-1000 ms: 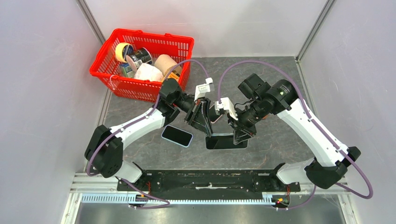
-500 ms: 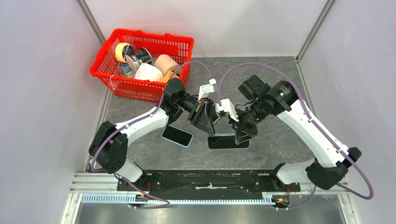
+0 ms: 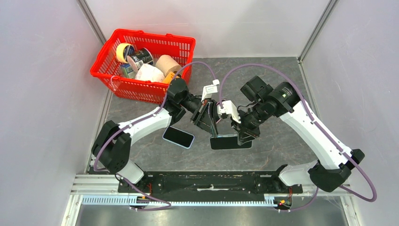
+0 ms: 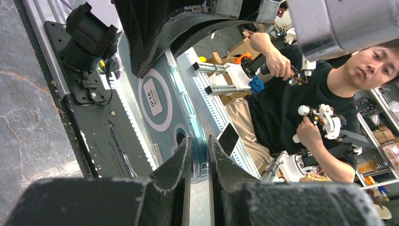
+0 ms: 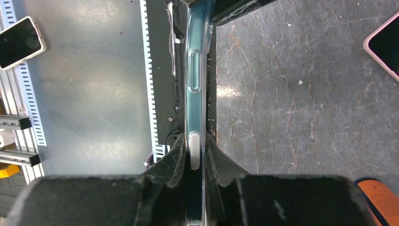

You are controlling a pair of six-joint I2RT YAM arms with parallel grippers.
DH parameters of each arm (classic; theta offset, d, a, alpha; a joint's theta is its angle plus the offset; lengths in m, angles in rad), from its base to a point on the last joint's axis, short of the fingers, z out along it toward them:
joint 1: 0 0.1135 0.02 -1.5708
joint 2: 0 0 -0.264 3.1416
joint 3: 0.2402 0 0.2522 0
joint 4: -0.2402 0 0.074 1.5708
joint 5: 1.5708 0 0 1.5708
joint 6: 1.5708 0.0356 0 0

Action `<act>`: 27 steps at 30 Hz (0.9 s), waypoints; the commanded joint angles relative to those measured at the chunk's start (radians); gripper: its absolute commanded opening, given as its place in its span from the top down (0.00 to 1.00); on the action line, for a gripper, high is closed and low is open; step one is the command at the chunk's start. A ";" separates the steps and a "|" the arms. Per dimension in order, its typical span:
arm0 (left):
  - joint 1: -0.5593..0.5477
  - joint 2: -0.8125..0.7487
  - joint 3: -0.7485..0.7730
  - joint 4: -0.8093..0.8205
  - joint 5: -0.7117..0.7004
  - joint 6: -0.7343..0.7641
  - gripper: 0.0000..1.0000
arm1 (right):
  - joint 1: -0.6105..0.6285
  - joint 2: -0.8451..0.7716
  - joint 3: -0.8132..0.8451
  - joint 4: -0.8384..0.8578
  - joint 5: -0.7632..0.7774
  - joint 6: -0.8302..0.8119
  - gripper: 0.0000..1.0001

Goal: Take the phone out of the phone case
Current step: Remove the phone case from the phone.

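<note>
A dark-screened phone [image 3: 229, 142] in a clear teal-tinted phone case [image 4: 160, 99] hangs well above the table between both arms. In the left wrist view the case's back shows a white ring and a camera hole. My left gripper [image 3: 212, 126] [image 4: 200, 146] is shut on the case's edge beside that hole. My right gripper [image 3: 242, 136] [image 5: 194, 146] is shut on the opposite end, clamping front and back. The right wrist view shows the case [image 5: 195, 70] edge-on with its side buttons. Whether the phone has shifted inside the case I cannot tell.
A second phone [image 3: 179, 136] in a pale case lies on the table left of the held one, under my left forearm. A red basket [image 3: 106, 54] holding tape rolls and packets stands at the back left. The black base rail [image 3: 207, 181] runs along the near edge.
Both grippers have drifted slightly right with the cased phone, which now sits a little flatter. Neither grip has changed.
</note>
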 commanded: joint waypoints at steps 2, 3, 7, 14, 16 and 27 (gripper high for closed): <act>-0.053 0.011 0.072 0.047 0.038 0.022 0.98 | 0.032 0.031 0.008 0.307 -0.099 -0.034 1.00; -0.053 0.011 0.068 0.047 0.040 0.025 0.98 | 0.032 0.031 0.009 0.308 -0.099 -0.032 1.00; -0.053 0.019 0.055 0.056 0.046 0.033 0.98 | 0.032 0.032 0.012 0.306 -0.105 -0.030 1.00; -0.035 0.084 0.065 0.471 0.065 -0.290 0.98 | 0.032 0.029 -0.003 0.296 -0.095 -0.025 1.00; -0.010 0.120 0.090 0.687 0.064 -0.478 0.98 | 0.032 0.024 -0.016 0.295 -0.084 -0.023 1.00; 0.256 0.056 0.124 0.826 -0.077 -0.640 0.39 | -0.021 -0.017 -0.095 0.370 -0.068 0.059 1.00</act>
